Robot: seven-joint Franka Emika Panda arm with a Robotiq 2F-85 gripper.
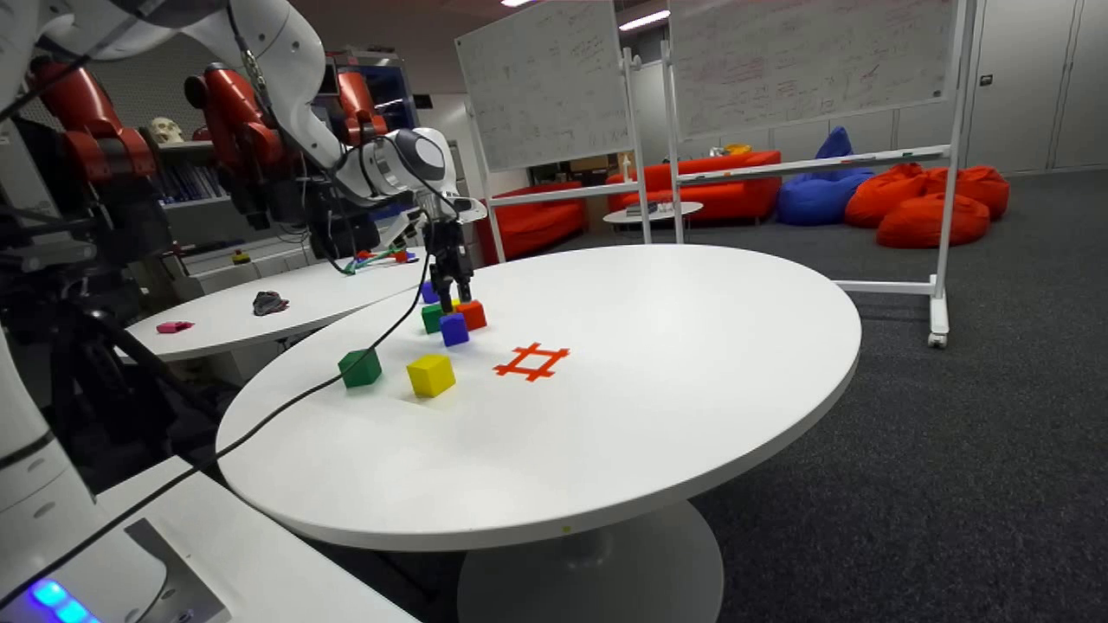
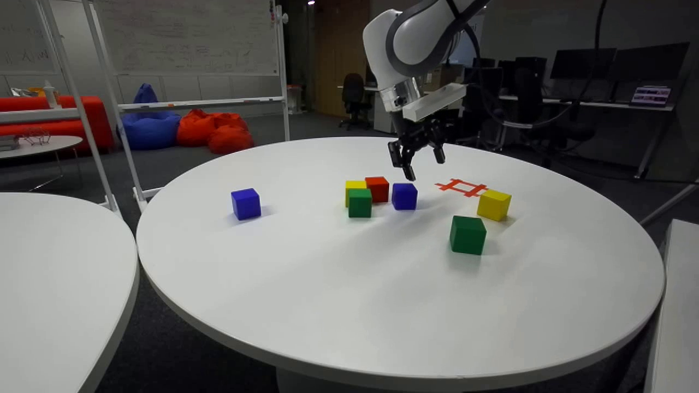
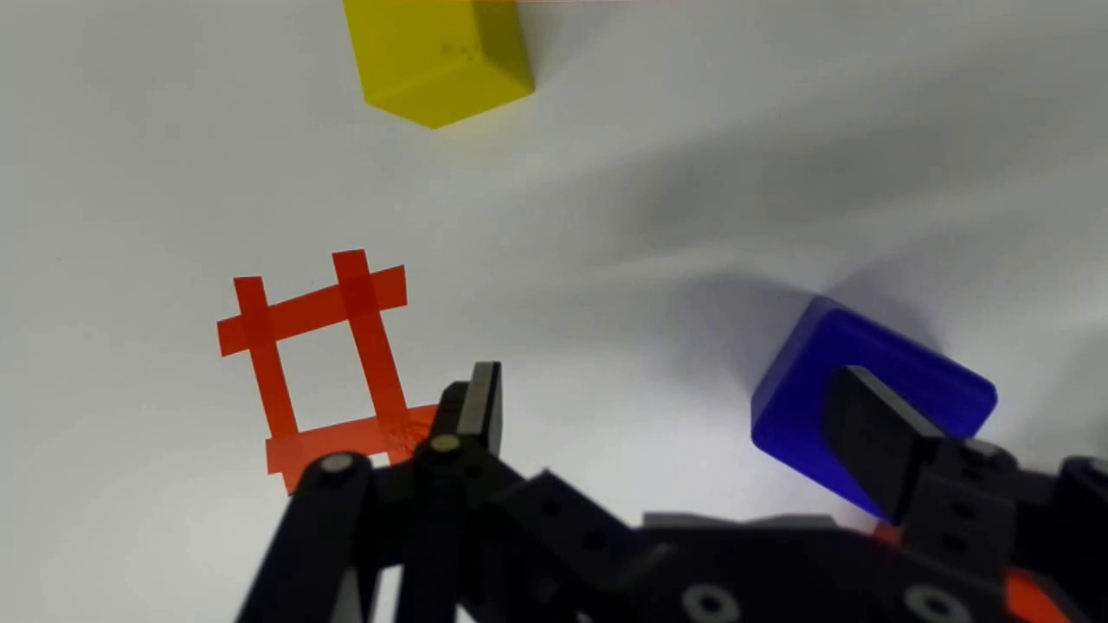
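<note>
While the gripper (image 3: 671, 381) hangs empty with its jaws spread wide, the nearer blue cube (image 3: 801, 415) lies below, toward three o'clock in the wrist view.

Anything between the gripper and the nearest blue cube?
Nothing visible: one finger of the open gripper overlaps the blue cube in the wrist view. The red cube sits close beside that cube, not between.
</note>
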